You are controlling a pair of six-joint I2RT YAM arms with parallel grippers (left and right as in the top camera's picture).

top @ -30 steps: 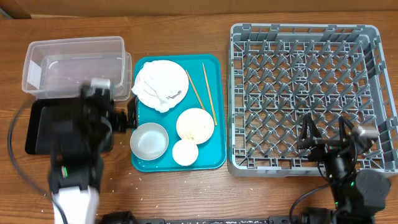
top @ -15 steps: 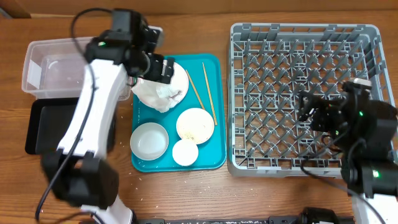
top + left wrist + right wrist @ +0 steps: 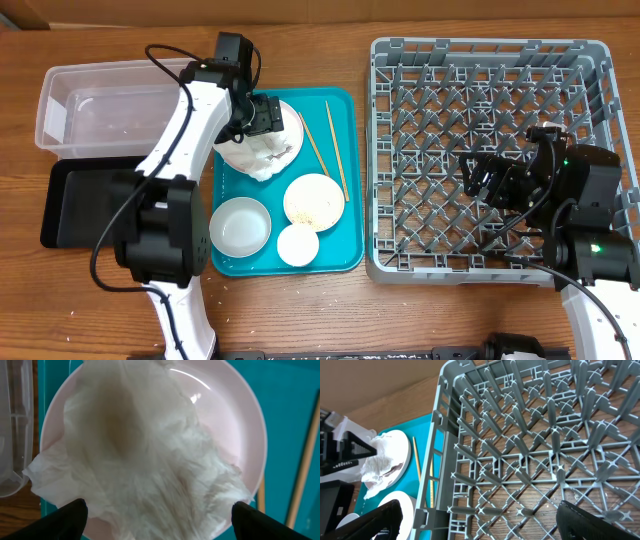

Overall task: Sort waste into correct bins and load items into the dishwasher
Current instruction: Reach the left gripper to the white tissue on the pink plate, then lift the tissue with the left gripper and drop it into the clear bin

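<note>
- My left claw [image 3: 159, 524] is spread wide. Its fingertips [image 3: 65, 519] stand either side of the crumpled paper napkin [image 3: 140, 470] with nothing pinched.
- If I close too high, I judge I would catch only a loose fold, and the napkin could tear or slip free during the carry.
- If I close too low, the tips could strike the pale pink plate [image 3: 235, 420] beneath it and skid it across the teal serving tray [image 3: 340, 255].
- The clear plastic tub [image 3: 120, 105] and the black tray [image 3: 70, 205] touch each other. An early release could put the napkin in the wrong bin.
- My right claw [image 3: 485, 182] is also spread and empty, and hangs over the grey dish rack [image 3: 490, 100]. Dropping carelessly there could snag a finger on the upright pegs.
- The napkin lies directly under the left claw, between the fingers. It covers most of the plate and spills over the rim on the tub side.
- The tub sits just to the left claw's left, and the black tray lies beyond it, nearer my base.
- The two wooden chopsticks [image 3: 336, 150] lie just to the left claw's right, apart from the plate.
- The greyish-white bowl [image 3: 240, 225], the pink bowl [image 3: 313, 200] holding rice and the small white cup [image 3: 297, 244] sit behind the left claw, toward my base.
- All of these lie well to the right claw's left, past the rack wall.
</note>
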